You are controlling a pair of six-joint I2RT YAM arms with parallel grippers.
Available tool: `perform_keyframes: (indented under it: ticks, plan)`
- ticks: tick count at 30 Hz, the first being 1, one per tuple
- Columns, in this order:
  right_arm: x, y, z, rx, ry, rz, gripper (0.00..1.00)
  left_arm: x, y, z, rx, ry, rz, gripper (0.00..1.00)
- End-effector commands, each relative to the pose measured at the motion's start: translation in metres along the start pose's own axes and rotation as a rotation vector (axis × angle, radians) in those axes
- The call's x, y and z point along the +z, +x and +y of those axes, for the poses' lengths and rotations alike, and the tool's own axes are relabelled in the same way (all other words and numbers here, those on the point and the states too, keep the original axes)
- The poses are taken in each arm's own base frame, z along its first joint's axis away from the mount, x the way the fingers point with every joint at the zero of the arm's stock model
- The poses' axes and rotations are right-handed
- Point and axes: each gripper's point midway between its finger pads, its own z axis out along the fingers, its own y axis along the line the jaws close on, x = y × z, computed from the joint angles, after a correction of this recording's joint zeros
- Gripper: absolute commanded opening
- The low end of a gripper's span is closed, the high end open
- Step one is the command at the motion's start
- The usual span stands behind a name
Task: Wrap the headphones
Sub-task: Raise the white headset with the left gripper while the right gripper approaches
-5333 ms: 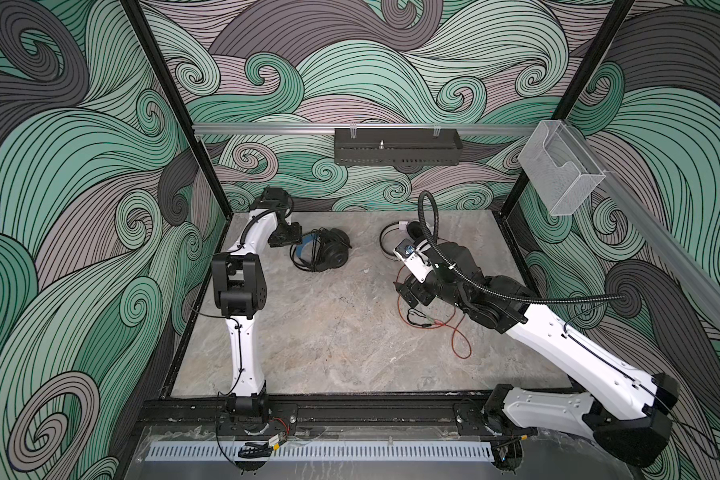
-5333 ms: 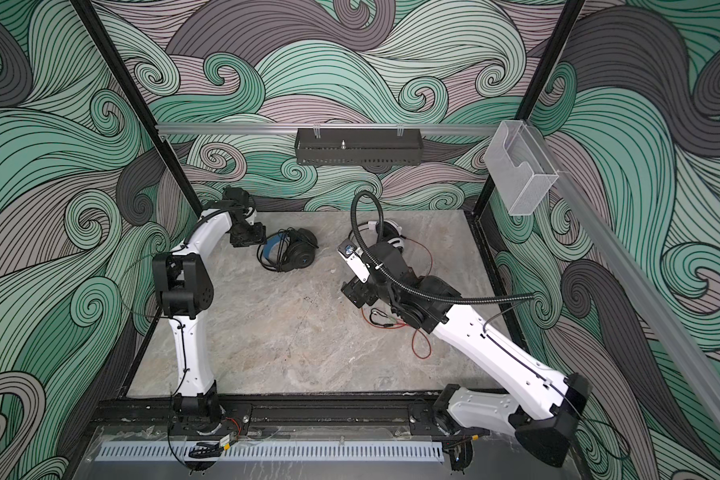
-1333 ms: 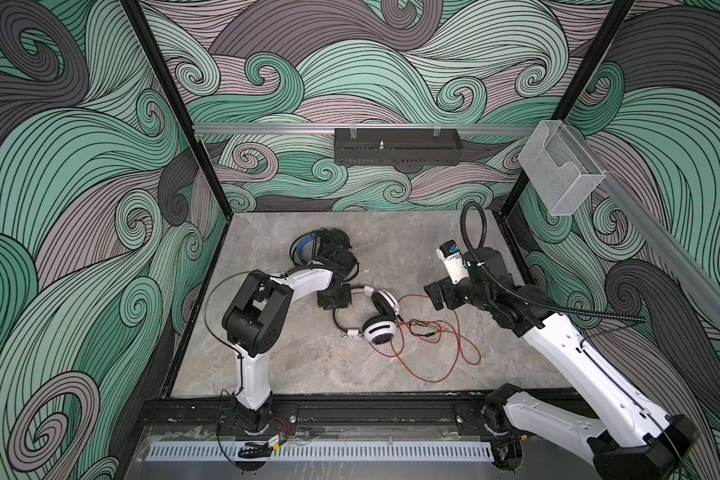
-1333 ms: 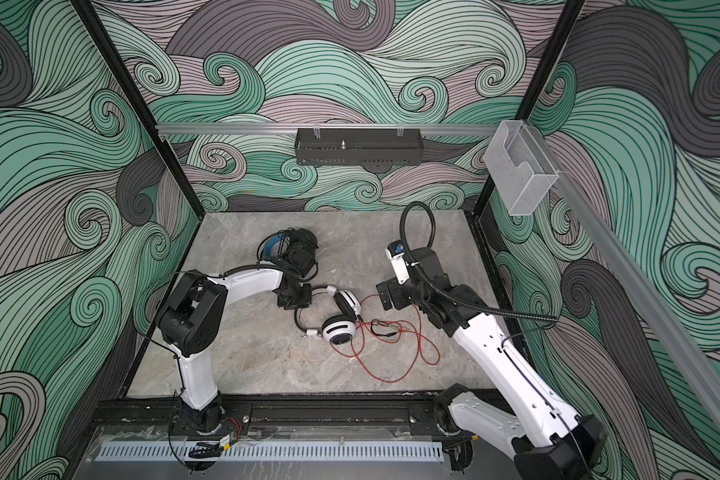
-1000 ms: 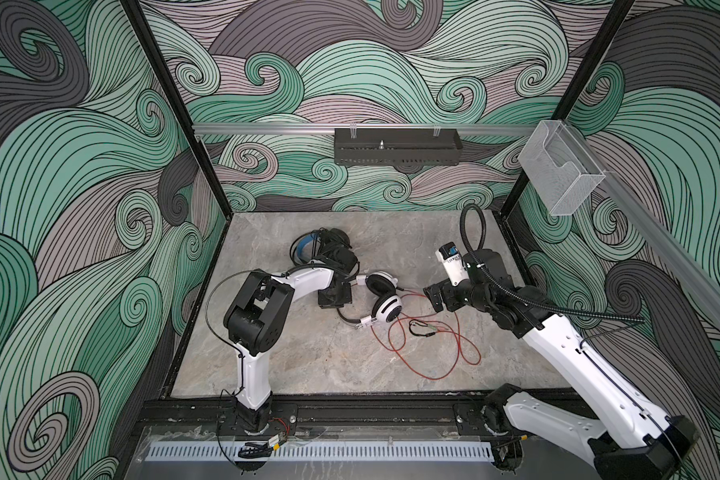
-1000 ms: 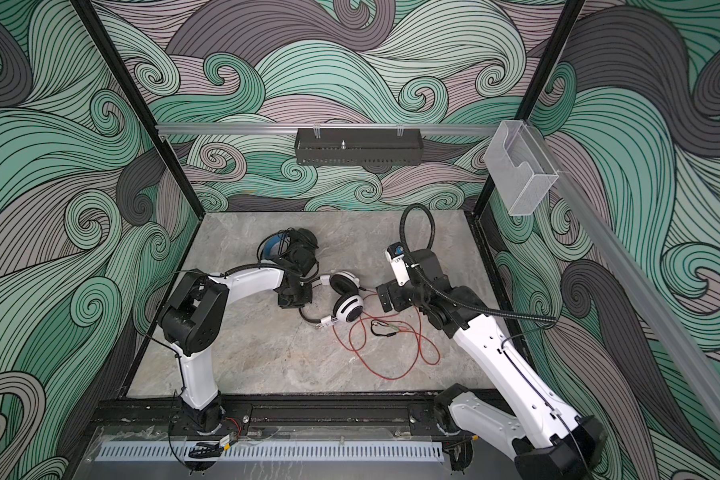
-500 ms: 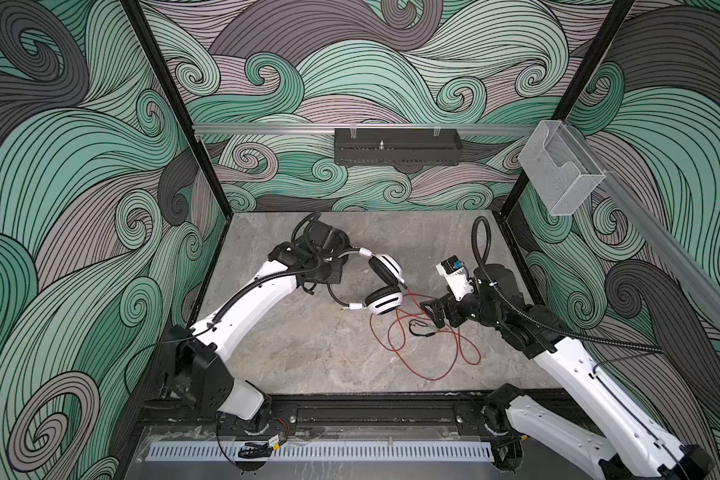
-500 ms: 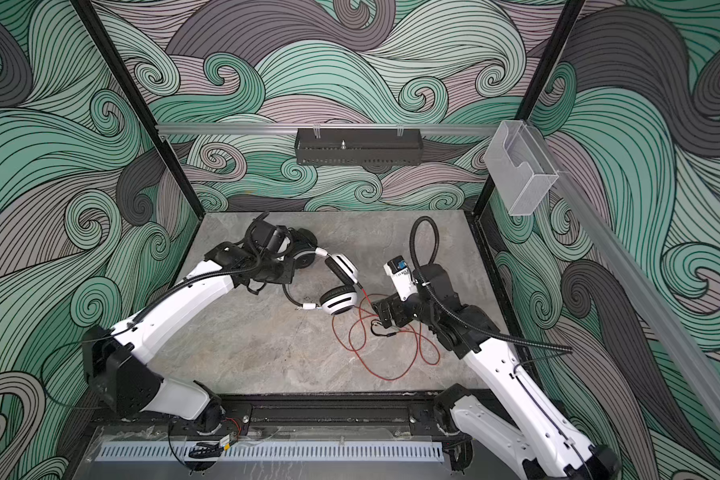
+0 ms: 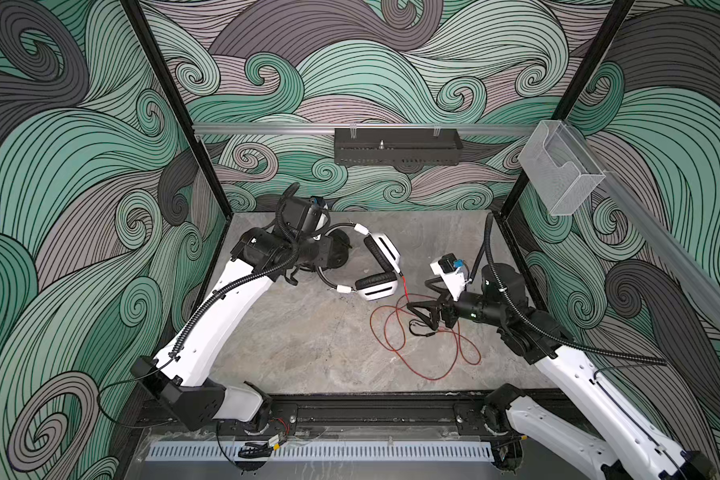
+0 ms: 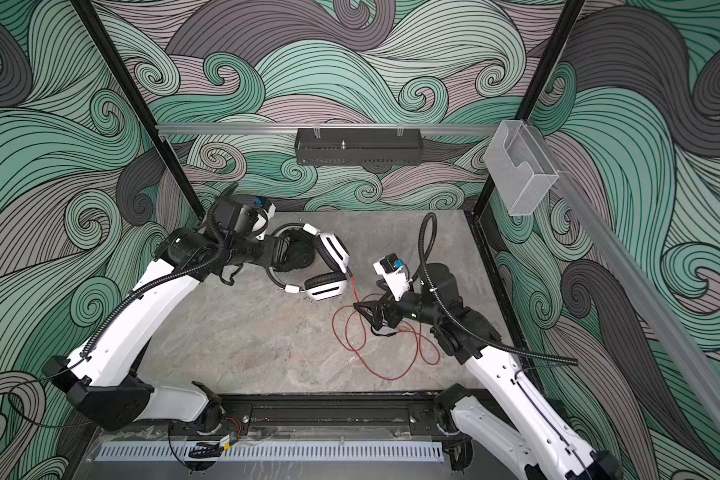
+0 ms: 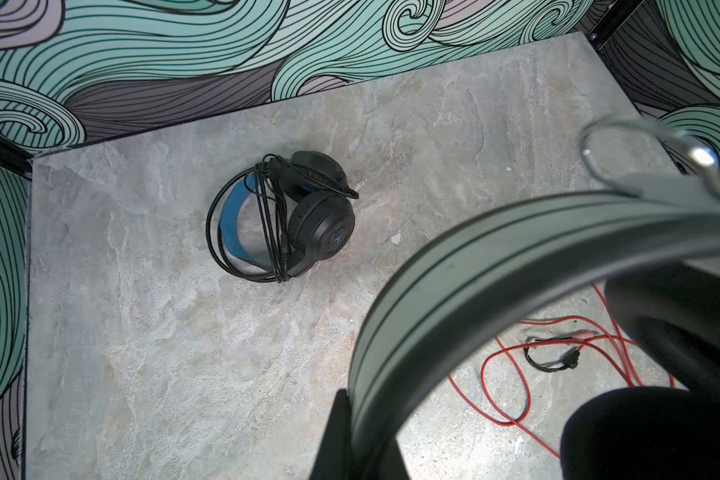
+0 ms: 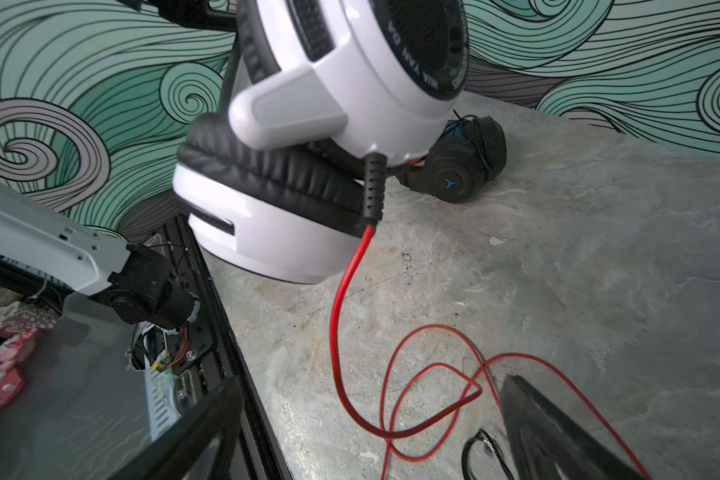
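In both top views the left gripper [image 9: 338, 254], pinching the headband, has lifted the white headset [image 9: 378, 286] off the table [image 9: 308, 340] at centre, while the right gripper [image 9: 422, 312], spread wide, waits over the loose cable [image 9: 404, 286]. In the left wrist view, the black headset [image 11: 304, 216] lies already wrapped at centre. In the right wrist view, the cable now hangs free from the earcup at upper centre, so winding can probably start.

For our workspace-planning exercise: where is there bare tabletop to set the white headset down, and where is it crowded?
Bare: the front-centre table, between the left arm and the red cable; also the back strip beyond the white headset. Crowded: cable loops by the right claw; black headset back-left.
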Motion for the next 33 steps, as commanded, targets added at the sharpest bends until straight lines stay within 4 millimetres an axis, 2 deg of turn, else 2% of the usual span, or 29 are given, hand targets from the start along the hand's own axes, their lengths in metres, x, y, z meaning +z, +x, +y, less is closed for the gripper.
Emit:
perform_keyframes:
  ticks: [1, 4, 8, 18, 24, 33]
  plan:
    - [0.006, -0.005, 0.007, 0.017, -0.067, -0.035, 0.94, -0.025, -0.019, -0.001, -0.014, 0.027, -0.070, 0.00]
    - [0.013, -0.001, 0.005, 0.020, -0.077, -0.031, 0.87, -0.034, -0.025, -0.002, -0.015, 0.035, -0.082, 0.00]
    - [0.020, -0.004, 0.006, 0.022, -0.109, -0.039, 0.84, -0.046, -0.032, -0.004, -0.024, 0.061, -0.102, 0.00]
    - [0.041, 0.000, 0.000, 0.077, -0.130, -0.058, 0.70, -0.067, -0.044, 0.003, -0.115, 0.107, -0.144, 0.00]
    - [0.047, -0.009, 0.003, 0.077, -0.144, -0.082, 0.70, -0.075, -0.050, 0.006, -0.171, 0.144, -0.171, 0.00]
    - [0.057, -0.025, 0.011, 0.091, -0.186, -0.119, 0.75, -0.083, -0.055, 0.008, -0.220, 0.179, -0.192, 0.00]
